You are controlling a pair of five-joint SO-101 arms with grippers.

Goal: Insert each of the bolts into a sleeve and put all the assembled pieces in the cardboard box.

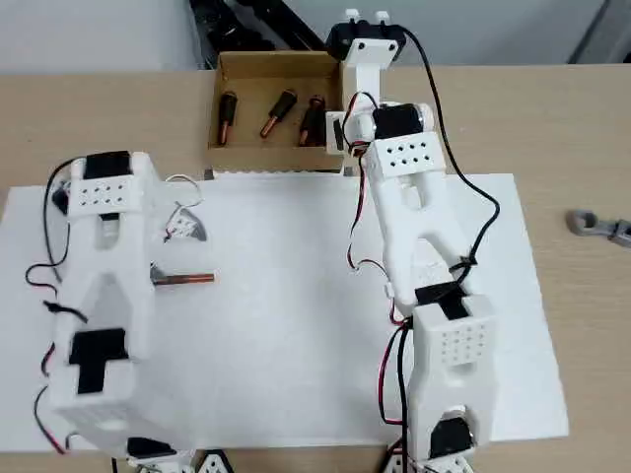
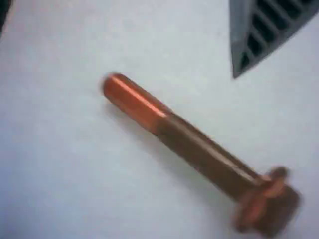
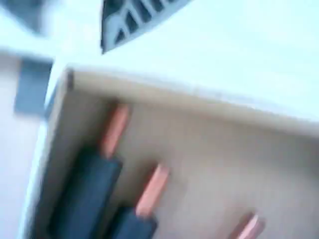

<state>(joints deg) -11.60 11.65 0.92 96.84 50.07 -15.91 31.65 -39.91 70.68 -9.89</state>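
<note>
A bare copper bolt (image 1: 183, 279) lies on the white mat (image 1: 296, 335), just beside the left arm; up close, this bolt (image 2: 194, 149) has no sleeve on it. My left gripper (image 1: 185, 225) hangs open above the mat, with one ribbed finger (image 2: 259, 35) clear of the bolt. The cardboard box (image 1: 219, 108) at the back holds four bolts in black sleeves (image 1: 228, 113) (image 1: 279, 111) (image 1: 314, 118). My right gripper (image 1: 340, 130) is at the box's right wall, open and empty, its finger (image 3: 139, 20) above the sleeved pieces (image 3: 84, 194).
A small grey metal part (image 1: 596, 227) lies on the bare wooden table at the far right. The mat's middle, between the two arms, is free. The right arm's base (image 1: 449, 394) stands on the table, just off the mat's front right.
</note>
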